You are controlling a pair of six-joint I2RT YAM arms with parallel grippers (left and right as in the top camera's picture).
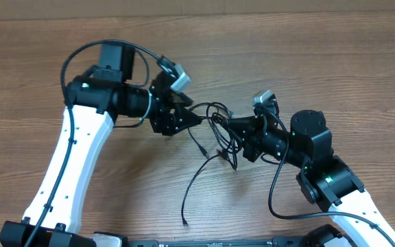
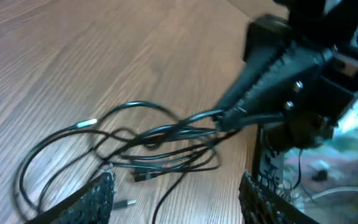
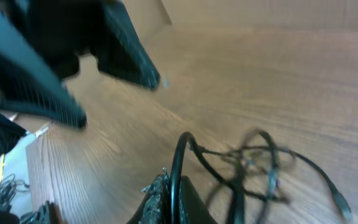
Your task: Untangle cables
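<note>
The right gripper (image 1: pixel 231 125) is clamped on a strand of the cables (image 1: pixel 218 132), probably to anchor the tangle while it is pulled apart. The knot lies just beside that gripper. Across the knot from it, the left gripper (image 1: pixel 193 114) hovers with its jaws wide, seemingly ready to take a loop.

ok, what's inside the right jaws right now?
The right jaws are shut on a single thin strand from the cables, which runs out from the tips into the tangle.
</note>
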